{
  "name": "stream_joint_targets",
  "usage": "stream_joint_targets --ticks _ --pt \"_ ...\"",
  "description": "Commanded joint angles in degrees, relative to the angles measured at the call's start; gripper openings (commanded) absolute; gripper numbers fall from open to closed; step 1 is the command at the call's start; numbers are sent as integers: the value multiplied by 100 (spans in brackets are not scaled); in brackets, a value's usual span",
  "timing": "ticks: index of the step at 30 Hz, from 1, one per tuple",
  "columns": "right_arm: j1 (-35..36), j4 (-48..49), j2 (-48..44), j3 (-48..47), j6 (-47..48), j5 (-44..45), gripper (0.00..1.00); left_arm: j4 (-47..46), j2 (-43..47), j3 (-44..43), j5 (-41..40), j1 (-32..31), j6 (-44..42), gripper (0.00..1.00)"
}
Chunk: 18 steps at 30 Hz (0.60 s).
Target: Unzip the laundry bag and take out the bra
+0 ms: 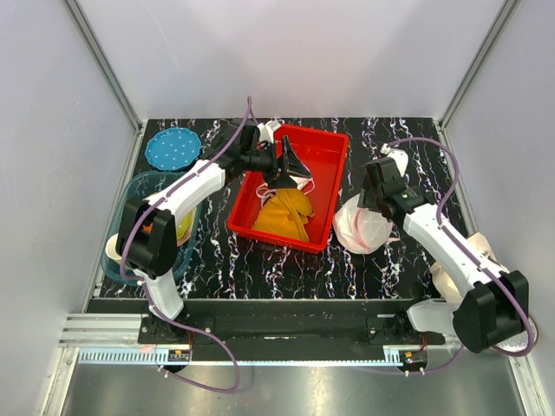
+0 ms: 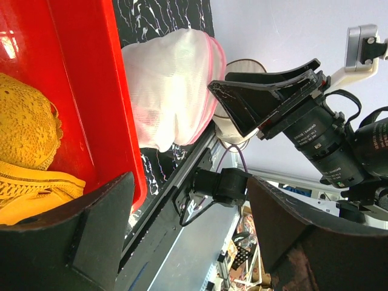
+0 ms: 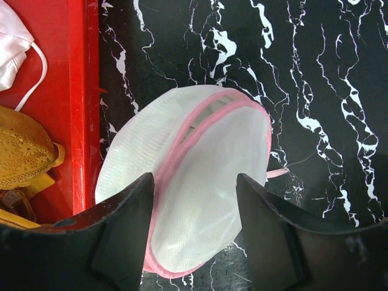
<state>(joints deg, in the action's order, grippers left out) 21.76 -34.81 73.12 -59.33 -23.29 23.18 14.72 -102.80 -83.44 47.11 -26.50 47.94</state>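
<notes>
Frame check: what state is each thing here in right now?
laundry bag: domed, zipper looks partly unzipped.
right gripper: open, fingers astride the bag.
left gripper: open, empty.
red bin: holds mustard cloth.

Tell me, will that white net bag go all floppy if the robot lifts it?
Probably floppy: the laundry bag is thin mesh that bulges softly on the table. It likely weighs little, being mostly puffed fabric. It rests slumped, so rolling seems unlikely.

overhead view; both wrist views share the laundry bag (image 3: 200,182).
</notes>
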Motion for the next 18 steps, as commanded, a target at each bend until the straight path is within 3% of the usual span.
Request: stream_joint_targets --ticks 1,6,15,17,18 --pt "21 -8 -333 123 -97 257 60 -57 15 -340 52 -4 -92 78" --pt "21 -61 -483 238 -185 152 44 -57 -11 -384 52 -4 -75 77" --pt "21 -184 -782 255 -203 196 33 -57 -55 -419 26 -127 -57 78" --pt "21 -219 -869 238 -185 257 26 -66 -64 -428 17 -162 -48 78" --pt "21 -211 -896 220 -176 266 16 -75 -82 -445 26 -171 -48 78"
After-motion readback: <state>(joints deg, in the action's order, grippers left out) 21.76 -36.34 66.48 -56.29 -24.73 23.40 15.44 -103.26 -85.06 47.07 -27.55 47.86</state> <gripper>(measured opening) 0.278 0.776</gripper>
